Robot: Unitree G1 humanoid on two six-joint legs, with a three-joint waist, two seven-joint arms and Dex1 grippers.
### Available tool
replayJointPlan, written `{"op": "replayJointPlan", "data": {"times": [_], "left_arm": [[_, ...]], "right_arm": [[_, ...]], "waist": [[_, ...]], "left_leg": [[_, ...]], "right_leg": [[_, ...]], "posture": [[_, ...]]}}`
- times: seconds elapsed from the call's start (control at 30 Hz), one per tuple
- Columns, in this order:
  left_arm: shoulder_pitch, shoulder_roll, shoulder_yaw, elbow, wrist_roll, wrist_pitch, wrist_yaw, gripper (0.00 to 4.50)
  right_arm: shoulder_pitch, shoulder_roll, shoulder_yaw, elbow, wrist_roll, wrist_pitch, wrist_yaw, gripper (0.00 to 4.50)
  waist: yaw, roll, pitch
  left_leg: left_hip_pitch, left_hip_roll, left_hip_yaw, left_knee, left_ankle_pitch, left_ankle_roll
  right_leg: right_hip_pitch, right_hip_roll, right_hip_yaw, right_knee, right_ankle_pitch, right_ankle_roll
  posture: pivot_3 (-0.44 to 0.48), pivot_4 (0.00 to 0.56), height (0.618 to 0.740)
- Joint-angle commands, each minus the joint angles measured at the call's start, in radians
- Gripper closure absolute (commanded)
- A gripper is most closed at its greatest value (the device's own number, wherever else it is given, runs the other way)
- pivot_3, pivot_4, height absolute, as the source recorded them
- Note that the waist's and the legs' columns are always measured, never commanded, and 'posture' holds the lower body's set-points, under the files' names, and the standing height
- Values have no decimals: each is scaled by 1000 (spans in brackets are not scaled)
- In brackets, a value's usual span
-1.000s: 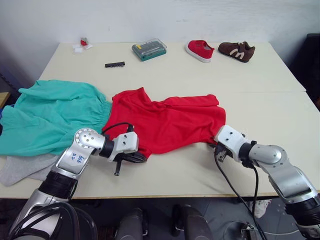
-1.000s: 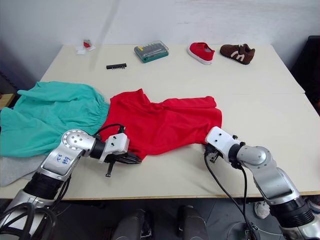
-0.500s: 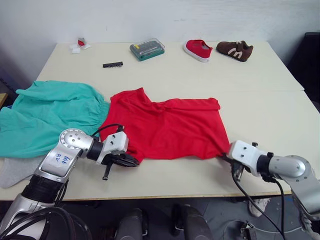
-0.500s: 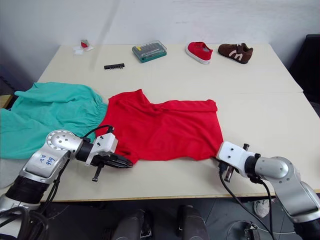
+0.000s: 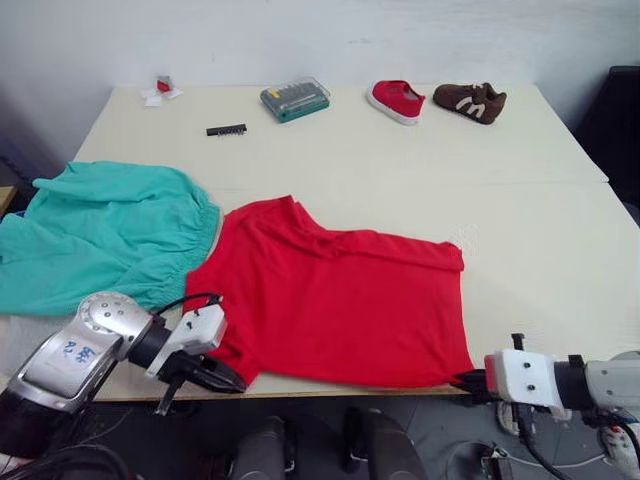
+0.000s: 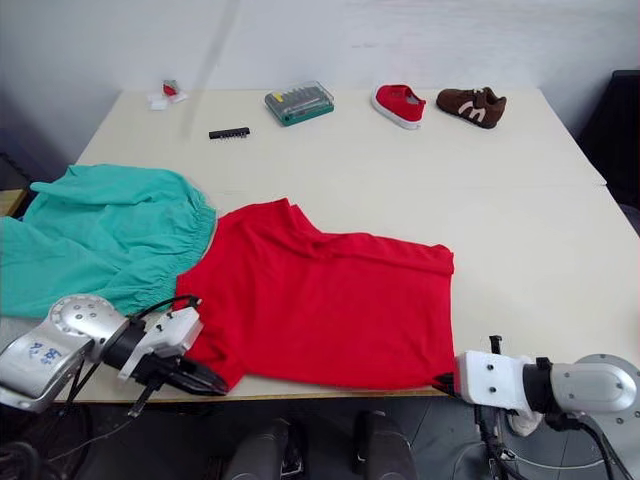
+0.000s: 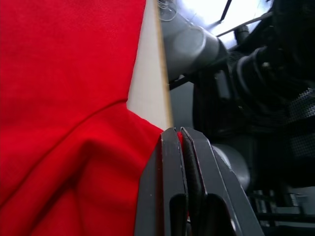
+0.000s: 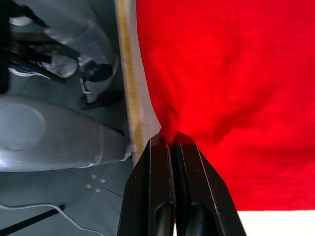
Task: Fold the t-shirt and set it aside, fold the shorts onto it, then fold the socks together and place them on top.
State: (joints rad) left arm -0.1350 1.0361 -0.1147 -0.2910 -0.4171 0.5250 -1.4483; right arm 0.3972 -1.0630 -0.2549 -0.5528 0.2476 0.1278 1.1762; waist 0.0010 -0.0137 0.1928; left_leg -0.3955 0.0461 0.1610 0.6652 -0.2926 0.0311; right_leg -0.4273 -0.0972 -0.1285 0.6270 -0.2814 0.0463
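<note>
The t-shirt (image 5: 340,305) lies spread flat on the tabletop (image 5: 520,210), its near hem at the 6 o'clock edge. The left gripper (image 5: 228,380) has its jaws pinched tight on the shirt's 7 o'clock corner; the right gripper (image 5: 470,382) has its jaws clamped on the 5 o'clock corner. The shorts (image 5: 100,235) lie bunched at 9 o'clock, touching the shirt's sleeve. Two shoes (image 5: 437,98) and a bit case (image 5: 296,98) sit along the 12 o'clock edge.
</note>
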Motion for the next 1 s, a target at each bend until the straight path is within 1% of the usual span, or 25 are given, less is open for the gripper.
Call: {"op": "replayJointPlan", "data": {"times": [0.03,0.1,0.2,0.27,0.33,0.5,0.53,0.57,0.6,0.67,0.73,0.83,0.93,1.0], "left_arm": [[35,28,58,-63,-54,18,-8,4500],[24,28,61,-57,-58,23,-1,4500],[-35,18,37,-20,-44,19,-5,4500],[-93,14,3,18,-8,-17,-26,4500],[-197,3,-40,67,9,-19,-63,4500],[-384,-31,-110,157,5,24,-124,4500],[-442,-46,-133,190,10,37,-139,4500],[-528,-84,-170,273,41,33,-148,4500],[-605,-123,-213,372,93,-4,-149,4500],[-697,-170,-276,524,176,-96,-155,4500],[-747,-210,-300,628,208,-161,-159,4500],[-820,-288,-307,779,242,-232,-141,4500],[-858,-330,-315,860,264,-275,-158,4500],[-865,-345,-319,884,274,-310,-165,4500]], "right_arm": [[2,-13,-65,-32,68,32,44,4484],[-30,-10,-67,-23,104,69,44,4484],[-79,-20,-63,-15,174,145,62,4484],[-116,-28,-62,-18,257,239,73,4484],[-152,-41,-53,-1,330,331,90,4484],[-208,-51,-14,40,368,406,109,4484],[-223,-48,-5,49,387,434,109,4484],[-243,-38,10,63,411,466,107,4484],[-264,-25,27,83,419,486,98,4484],[-292,-8,52,113,415,505,81,4484],[-301,-6,65,128,410,515,82,4484],[-332,15,76,158,429,550,60,4484],[-366,36,89,180,440,583,40,4484],[-392,51,95,195,444,610,17,4484]], "waist": [[2,0,0],[2,0,0],[3,0,0],[5,0,0],[5,0,0],[14,0,0],[15,0,0],[16,0,0],[20,0,0],[26,-1,0],[23,-1,0],[20,-2,0],[20,-2,1],[18,-3,1]], "left_leg": [[0,0,0,0,-2,1],[1,0,0,0,-3,2],[1,1,0,0,-3,2],[1,1,0,0,-3,2],[1,1,0,0,-2,3],[0,0,0,0,-2,4],[0,0,0,0,-2,4],[0,0,0,1,-2,3],[-1,0,0,1,-1,3],[-1,0,0,4,0,1],[-3,0,0,5,1,2],[-4,0,1,6,0,2],[-11,2,0,15,-1,3],[-11,1,1,17,-1,4]], "right_leg": [[0,0,0,0,0,-1],[0,0,0,0,-1,-1],[0,0,0,0,-1,-3],[0,0,0,0,-2,-3],[0,0,0,1,-2,-3],[-1,0,-1,1,-1,-3],[-1,0,-1,1,-1,-3],[-1,1,-1,1,-1,-3],[-1,1,-1,1,-1,-3],[0,3,-2,2,-1,-2],[-2,2,-2,2,0,-2],[-2,1,-2,2,0,-1],[-7,2,-4,5,0,-1],[-7,1,-3,6,0,0]], "posture": [[0,150,740],[0,150,740],[0,150,740],[0,150,740],[0,150,740],[0,150,740],[0,150,740],[0,150,740],[0,150,740],[0,150,740],[0,150,740],[0,150,740],[0,150,740],[0,150,740]]}}
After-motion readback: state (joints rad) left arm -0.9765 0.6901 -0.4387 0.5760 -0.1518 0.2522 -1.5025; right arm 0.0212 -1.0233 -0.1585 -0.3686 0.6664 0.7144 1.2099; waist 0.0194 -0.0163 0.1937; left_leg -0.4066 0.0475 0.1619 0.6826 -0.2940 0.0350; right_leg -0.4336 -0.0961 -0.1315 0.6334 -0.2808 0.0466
